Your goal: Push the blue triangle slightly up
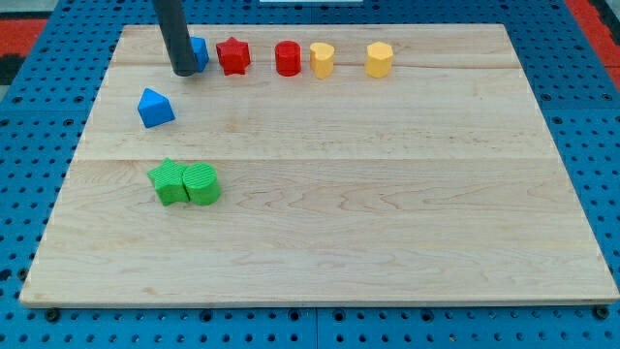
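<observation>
Pushing upward means getting below the blue triangle (pixel 155 108) at the frame's upper left first; your tip (pixel 184 72), a bare rod with no claw, sits above-right of it.

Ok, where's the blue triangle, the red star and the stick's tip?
blue triangle (pixel 155 108): camera view, on its top face.
red star (pixel 232 55): camera view, at its middle.
my tip (pixel 184 72): camera view, the rod's very bottom end.
</observation>
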Robot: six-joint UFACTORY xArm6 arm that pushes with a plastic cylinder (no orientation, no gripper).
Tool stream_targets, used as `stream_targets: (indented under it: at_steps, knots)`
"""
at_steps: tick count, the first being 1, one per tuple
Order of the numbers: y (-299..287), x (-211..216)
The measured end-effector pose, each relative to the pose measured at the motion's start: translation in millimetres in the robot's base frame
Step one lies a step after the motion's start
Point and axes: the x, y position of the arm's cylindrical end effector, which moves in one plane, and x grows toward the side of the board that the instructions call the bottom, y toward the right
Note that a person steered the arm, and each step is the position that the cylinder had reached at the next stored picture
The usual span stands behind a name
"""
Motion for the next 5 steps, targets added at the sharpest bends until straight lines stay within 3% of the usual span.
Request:
stream_targets:
  at_steps: [2, 4, 5]
  knots:
    - [33, 90]
    - [-45, 81]
    - [-62, 33]
